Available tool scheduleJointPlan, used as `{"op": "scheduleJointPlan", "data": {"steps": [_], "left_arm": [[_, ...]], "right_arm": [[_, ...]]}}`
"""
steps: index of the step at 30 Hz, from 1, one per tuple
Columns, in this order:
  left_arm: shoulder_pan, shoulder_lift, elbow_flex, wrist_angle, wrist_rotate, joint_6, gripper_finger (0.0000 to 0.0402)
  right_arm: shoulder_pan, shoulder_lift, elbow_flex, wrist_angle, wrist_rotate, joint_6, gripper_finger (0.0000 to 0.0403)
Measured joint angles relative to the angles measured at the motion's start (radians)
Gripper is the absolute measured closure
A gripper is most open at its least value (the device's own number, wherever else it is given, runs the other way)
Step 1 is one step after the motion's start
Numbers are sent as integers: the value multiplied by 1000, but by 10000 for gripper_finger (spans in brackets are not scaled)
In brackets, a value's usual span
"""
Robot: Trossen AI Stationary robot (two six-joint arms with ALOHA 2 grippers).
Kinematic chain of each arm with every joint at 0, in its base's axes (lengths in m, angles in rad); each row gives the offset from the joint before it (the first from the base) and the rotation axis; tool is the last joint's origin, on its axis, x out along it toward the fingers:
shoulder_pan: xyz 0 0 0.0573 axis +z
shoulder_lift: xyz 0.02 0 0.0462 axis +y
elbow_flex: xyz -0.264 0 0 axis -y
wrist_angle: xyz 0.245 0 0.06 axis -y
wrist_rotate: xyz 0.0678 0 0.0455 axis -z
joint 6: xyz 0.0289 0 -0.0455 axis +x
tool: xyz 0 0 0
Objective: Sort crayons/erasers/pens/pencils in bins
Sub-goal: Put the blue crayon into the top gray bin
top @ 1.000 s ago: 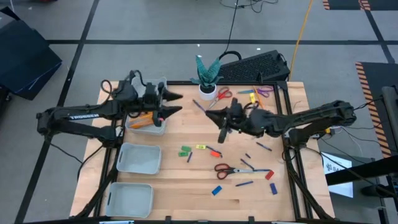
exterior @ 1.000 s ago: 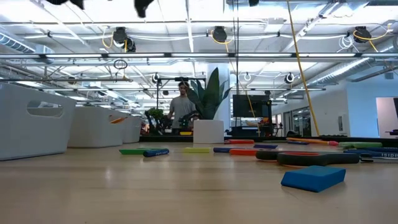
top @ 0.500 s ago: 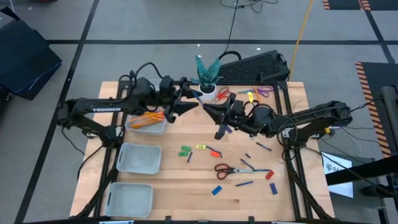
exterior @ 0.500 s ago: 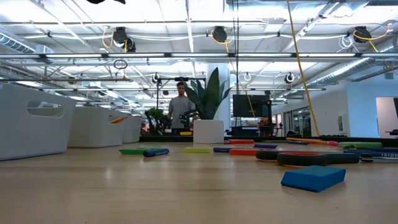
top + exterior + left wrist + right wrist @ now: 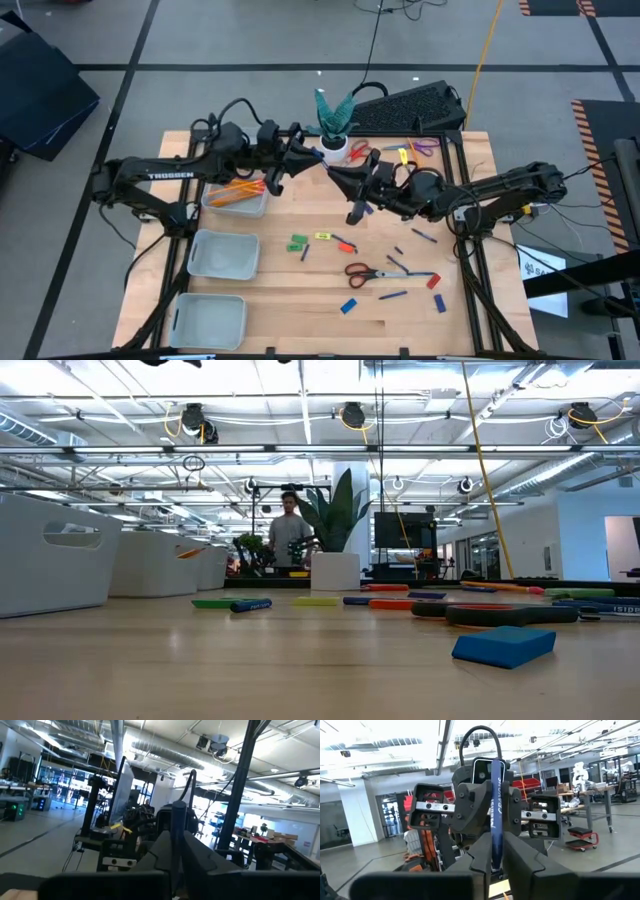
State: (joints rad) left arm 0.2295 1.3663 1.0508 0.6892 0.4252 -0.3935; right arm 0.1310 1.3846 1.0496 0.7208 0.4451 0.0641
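A dark blue pen (image 5: 496,795) stands upright in the air between my two grippers, which face each other near the white plant pot (image 5: 333,148). My right gripper (image 5: 334,174) is shut on it from the table's right. My left gripper (image 5: 318,158) is shut on it from the left; the pen (image 5: 176,827) rises between its fingers. Orange pencils (image 5: 238,188) lie in one bin (image 5: 252,207). Two more bins (image 5: 225,253) (image 5: 210,318) sit nearer along the left edge. Erasers, green (image 5: 298,241), yellow (image 5: 323,236) and blue (image 5: 503,645), lie flat on the table. My left gripper pinches the pen's shaft (image 5: 493,787) between its two fingers, above the right gripper's hold. The fingers come level from the table's left and lie across the pen. My right gripper pinches the pen's lower part (image 5: 495,851) between its two fingers (image 5: 482,852), level from the table's right and across it. The pen stands upright, clear of the table.
Loose pens (image 5: 425,236) (image 5: 392,295), red scissors (image 5: 365,270), red (image 5: 433,282) and blue (image 5: 348,306) erasers are scattered right of centre. More scissors and markers (image 5: 405,153) lie at the far edge. A large black case sits beyond the table.
My left gripper has swung from over the pencil bin toward the table's right, up to the plant pot, and its open fingers have shut on the pen. My right gripper has lifted the pen a little to meet it.
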Motion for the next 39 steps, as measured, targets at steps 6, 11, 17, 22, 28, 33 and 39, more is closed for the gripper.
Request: {"op": "scheduleJointPlan", "data": {"steps": [6, 11, 17, 22, 28, 33, 39], "left_arm": [[31, -43, 48, -231, 6, 67, 377], [129, -121, 158, -737, 6, 257, 383], [325, -175, 204, -1316, -238, 453, 380], [491, -119, 177, -1548, -445, 501, 383], [617, 16, 119, -1582, -537, 544, 378], [663, 134, 97, -1519, -602, 593, 379], [685, 241, 97, -1505, -617, 576, 367]], "right_arm": [[-1, -1, 0, -19, 5, -1, 268], [-1, -1, 0, -124, 5, 51, 188], [-1, -1, 0, -349, 2, 117, 131], [-14, -1, 1, -546, -47, 143, 126], [-52, 10, 60, -767, -159, 151, 132], [-65, 77, 141, -913, -232, 120, 132], [-66, 230, 172, -1004, -396, 104, 133]]}}
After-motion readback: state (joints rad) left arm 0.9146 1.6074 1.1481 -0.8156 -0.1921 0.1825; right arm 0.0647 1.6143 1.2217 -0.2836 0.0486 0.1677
